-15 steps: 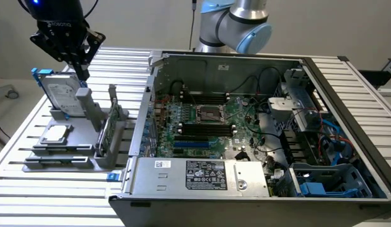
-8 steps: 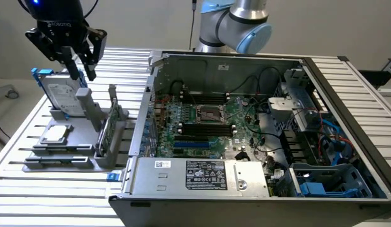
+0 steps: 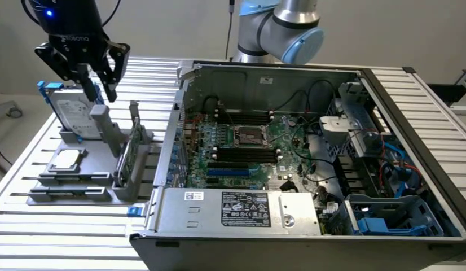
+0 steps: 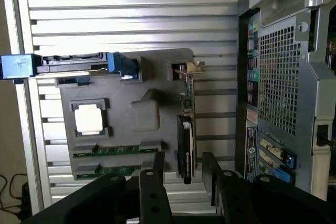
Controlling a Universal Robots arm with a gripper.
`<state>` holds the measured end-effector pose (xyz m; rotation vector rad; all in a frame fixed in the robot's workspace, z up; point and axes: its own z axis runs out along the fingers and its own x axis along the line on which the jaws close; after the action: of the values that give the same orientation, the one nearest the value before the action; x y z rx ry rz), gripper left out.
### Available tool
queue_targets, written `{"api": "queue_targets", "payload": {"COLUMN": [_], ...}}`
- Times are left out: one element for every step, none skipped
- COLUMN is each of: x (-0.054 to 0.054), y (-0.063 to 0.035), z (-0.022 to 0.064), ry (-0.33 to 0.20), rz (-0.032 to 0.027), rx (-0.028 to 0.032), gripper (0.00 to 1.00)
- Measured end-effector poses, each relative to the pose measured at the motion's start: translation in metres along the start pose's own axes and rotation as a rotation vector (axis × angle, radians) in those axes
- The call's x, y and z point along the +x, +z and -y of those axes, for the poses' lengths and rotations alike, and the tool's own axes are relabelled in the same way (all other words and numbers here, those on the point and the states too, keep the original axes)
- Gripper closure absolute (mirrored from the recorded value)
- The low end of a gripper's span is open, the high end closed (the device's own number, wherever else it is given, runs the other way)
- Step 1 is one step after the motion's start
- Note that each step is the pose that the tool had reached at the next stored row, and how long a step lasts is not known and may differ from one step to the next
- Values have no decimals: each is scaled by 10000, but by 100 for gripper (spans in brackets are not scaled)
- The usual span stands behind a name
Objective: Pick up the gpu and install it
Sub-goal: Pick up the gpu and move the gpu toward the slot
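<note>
Overall: bright, even light across the exterior view.
Glare: in the wrist view, the surface (image 4: 136, 19) beyond the tool (image 4: 182, 161) washes out almost white.
Tool: dark, near silhouette against that glare.
Shadow: the computer case (image 3: 293, 141) interior beside the tool is dimmer.

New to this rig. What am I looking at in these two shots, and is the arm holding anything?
It's a single robot arm with a two-fingered hand. One picture comes from a camera off the arm, the other from a camera on the wrist, looking down past the fingers. On the slatted table sit an open computer case and a grey tray of parts: a blue-framed hard drive, a processor chip, memory sticks and the graphics card, standing on edge. The hand hangs open above the tray, holding nothing.
</note>
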<state>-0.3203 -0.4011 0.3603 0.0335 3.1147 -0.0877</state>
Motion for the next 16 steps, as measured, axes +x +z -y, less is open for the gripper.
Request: {"api": "queue_targets", "payload": {"x": [0, 1, 1, 2, 2, 2, 2, -2, -8, -15, -24, -33, -42, -51, -60, -69], "y": [18, 36, 54, 72, 90, 108, 127, 145, 164, 181, 200, 219, 236, 255, 274, 293], "z": [-1, -2, -3, -4, -5, -6, -8, -9, -10, -11, -12, -13, -14, -15, -17, -18], "ry": [-109, -217, -325, -427, -518, -591, -646, -671, -685, -695, -701, -705, -707, -709, -710, -712], "rz": [7, 12, 19, 24, 30, 34, 37, 38, 39, 39, 39, 40, 40, 40, 41, 41], "rx": [-4, -5, -9, -12, -14, -16, -17, -18, -18, -18, -18, -18, -19, -18, -19, -19], "gripper": [58, 58, 58, 58, 58, 58, 58, 58, 58, 58, 58, 58, 58, 58, 58, 58]}}
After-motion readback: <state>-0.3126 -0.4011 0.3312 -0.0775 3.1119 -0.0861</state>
